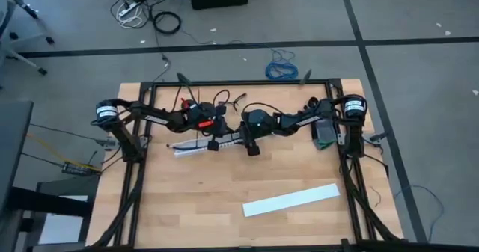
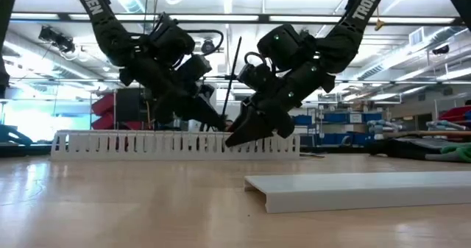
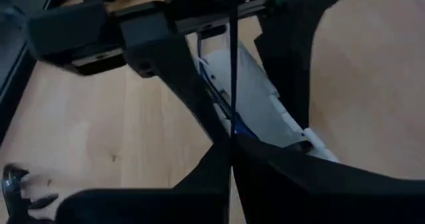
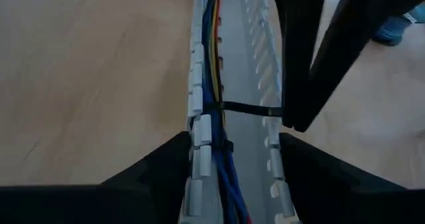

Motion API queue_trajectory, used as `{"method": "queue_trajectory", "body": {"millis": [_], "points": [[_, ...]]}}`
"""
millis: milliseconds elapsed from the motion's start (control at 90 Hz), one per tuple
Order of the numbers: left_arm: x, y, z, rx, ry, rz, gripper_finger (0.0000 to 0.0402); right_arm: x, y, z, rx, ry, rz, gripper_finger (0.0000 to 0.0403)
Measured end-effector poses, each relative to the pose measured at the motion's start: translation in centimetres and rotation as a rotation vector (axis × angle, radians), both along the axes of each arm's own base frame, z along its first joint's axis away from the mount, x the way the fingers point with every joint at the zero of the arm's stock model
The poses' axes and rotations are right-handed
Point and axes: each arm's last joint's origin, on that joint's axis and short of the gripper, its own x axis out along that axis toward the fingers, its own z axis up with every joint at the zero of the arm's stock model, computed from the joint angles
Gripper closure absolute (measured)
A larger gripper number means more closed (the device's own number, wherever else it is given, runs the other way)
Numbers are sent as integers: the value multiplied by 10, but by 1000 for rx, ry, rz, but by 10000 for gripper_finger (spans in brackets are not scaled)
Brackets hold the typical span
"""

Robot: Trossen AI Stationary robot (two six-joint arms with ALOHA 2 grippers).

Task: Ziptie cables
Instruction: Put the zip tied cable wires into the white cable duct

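**A:** Where do the grippers stand against the white slotted tray point(image 1: 196, 144)?

**B:** The right gripper point(image 4: 234, 161) straddles it; its two dark matte fingers are spread wide, one outside each comb-toothed wall, gripping the tray between them; the left gripper point(image 1: 213, 145) bears down on the same tray just beside it, and its fingers point(image 3: 199, 108) look closed on a thin black zip tie point(image 3: 233, 64) that runs straight up between them.

**A:** And the cables?

**B:** The cables point(image 4: 214, 127) lie lengthwise inside the tray, a bundle of thin flexible wires, mostly blue with yellow and reddish strands, pressed against one wall; the zip tie's slim black band crosses the channel over them, from that wall to the far one.

**A:** Beyond the tray?

**B:** A flat smooth white cover strip point(image 1: 291, 200) lies well apart from it on the pale wooden table point(image 1: 187, 207), nearer the front edge; a blue coiled cable point(image 1: 281, 67) rests on the floor past the table's far edge.
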Motion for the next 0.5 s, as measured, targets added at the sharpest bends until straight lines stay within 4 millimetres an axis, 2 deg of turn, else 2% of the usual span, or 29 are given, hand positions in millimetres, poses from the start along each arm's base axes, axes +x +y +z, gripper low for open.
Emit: {"method": "queue_trajectory", "body": {"millis": [500], "points": [[5,1,-8,66,-26,-43,401,0,0,0,10,-1,-13,188]]}}
